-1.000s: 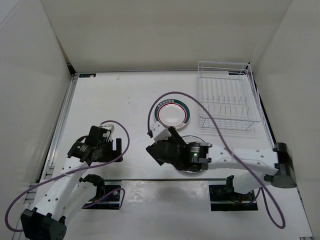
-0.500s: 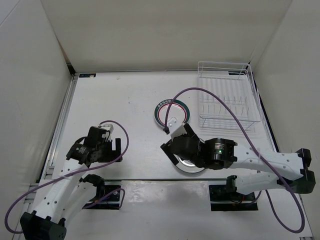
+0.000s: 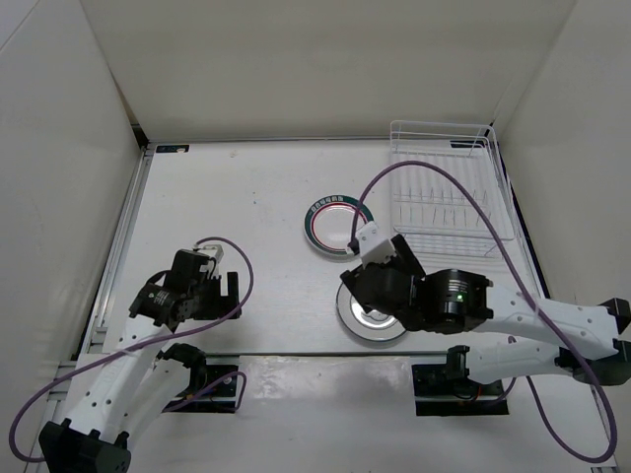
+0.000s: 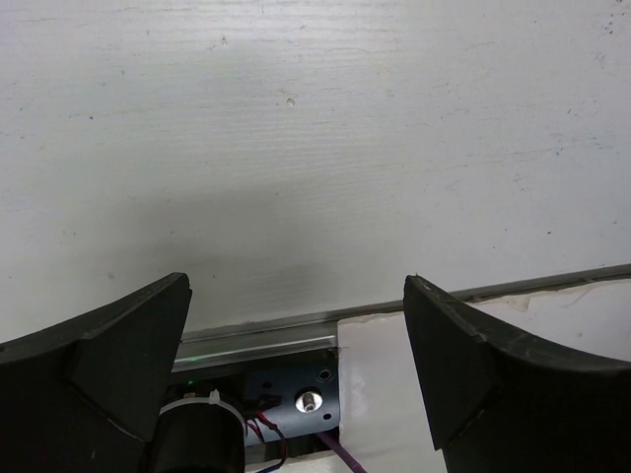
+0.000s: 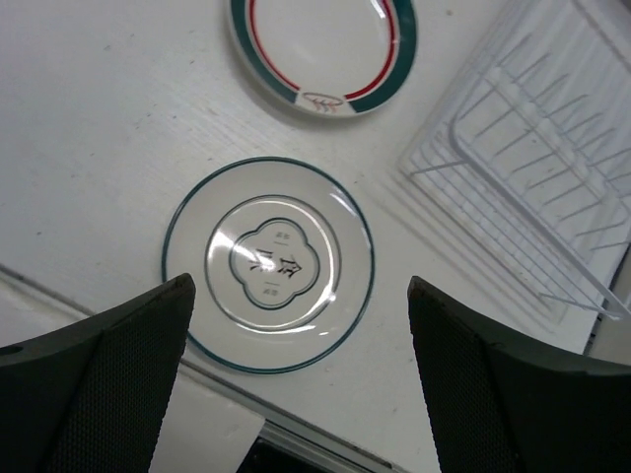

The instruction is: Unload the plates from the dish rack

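Note:
The white plate with the green rim band (image 3: 338, 228) lies flat on the table; it also shows at the top of the right wrist view (image 5: 320, 44). The white plate (image 3: 367, 317) with the thin green rim line lies flat just in front of it and shows in the right wrist view (image 5: 268, 264). The white wire dish rack (image 3: 449, 192) stands at the back right with no plate in it, and its corner shows in the right wrist view (image 5: 537, 168). My right gripper (image 3: 380, 276) hangs open and empty above the thin-lined plate (image 5: 299, 291). My left gripper (image 3: 219, 296) is open and empty at the near left (image 4: 296, 286).
White walls close in the table on three sides. A metal rail (image 4: 266, 335) runs along the near edge under my left gripper. The purple cable (image 3: 444, 187) of the right arm loops over the rack.
My right arm has swung to the right and drawn back, so the thin-lined plate shows more. Both plates lie where they were. The left arm has not moved.

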Robot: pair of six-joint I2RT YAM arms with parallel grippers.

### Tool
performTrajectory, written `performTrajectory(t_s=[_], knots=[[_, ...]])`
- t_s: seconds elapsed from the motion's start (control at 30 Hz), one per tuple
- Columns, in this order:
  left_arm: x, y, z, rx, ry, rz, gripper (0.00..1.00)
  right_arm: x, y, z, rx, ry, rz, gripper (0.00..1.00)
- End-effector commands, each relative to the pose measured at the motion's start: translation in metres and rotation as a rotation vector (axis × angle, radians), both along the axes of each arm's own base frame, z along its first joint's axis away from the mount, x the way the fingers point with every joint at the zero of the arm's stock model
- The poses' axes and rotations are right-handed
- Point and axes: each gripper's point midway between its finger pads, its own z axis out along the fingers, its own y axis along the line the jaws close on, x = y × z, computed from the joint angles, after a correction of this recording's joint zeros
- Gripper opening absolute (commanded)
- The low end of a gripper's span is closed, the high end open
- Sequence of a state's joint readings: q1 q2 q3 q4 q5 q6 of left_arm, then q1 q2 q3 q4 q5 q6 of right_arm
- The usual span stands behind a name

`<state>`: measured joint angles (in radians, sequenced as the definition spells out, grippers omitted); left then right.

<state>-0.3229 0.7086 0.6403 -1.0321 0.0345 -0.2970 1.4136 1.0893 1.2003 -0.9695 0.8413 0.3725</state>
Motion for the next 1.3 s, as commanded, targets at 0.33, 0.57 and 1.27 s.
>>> performTrajectory(t_s=[0.33,0.57,1.27], knots=[[0.006,-0.009,0.009,-0.048,-0.04,-0.024,1.0,0.043,-0.051,-0.017,-0.062,-0.084,-0.223,0.9],[0.007,-0.006,0.012,-0.036,-0.066,-0.01,1.0,0.071,-0.081,-0.037,0.089,-0.051,-0.419,0.9],[0.012,-0.009,0.024,-0.082,-0.208,-0.035,1.0,0.073,-0.175,-0.064,0.184,0.039,-0.862,0.9]])
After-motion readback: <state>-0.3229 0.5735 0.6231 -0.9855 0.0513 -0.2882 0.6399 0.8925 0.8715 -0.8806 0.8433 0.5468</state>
